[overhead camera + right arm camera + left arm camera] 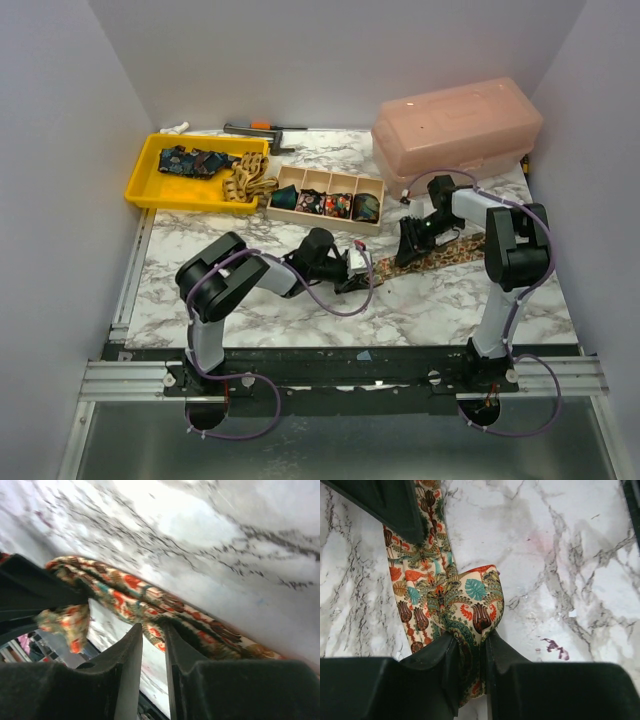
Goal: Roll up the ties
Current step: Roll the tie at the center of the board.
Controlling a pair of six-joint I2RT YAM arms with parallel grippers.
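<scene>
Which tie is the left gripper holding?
The cream tie with red and teal motifs, folded end pinched in the left gripper. The dark blue tie and tan tie lie in the yellow tray; rolled ties sit in the wooden box.

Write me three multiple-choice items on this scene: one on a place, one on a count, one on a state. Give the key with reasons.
1. Where does the wooden box stand?
A. Just right of the yellow tray
B. Between the arm bases
C. On the floor

2. How many compartments does the wooden box have?
A. Two
B. Four
C. Six

3. What are the left fingers doing?
A. Spread wide over bare marble
B. Pinching the folded end of the patterned tie
C. Gripping a cable

Key: 1 A, its end sits next to the tray's corner; 2 B, three dividers make four cells; 3 B, the left wrist view shows cloth squeezed between them.
</scene>
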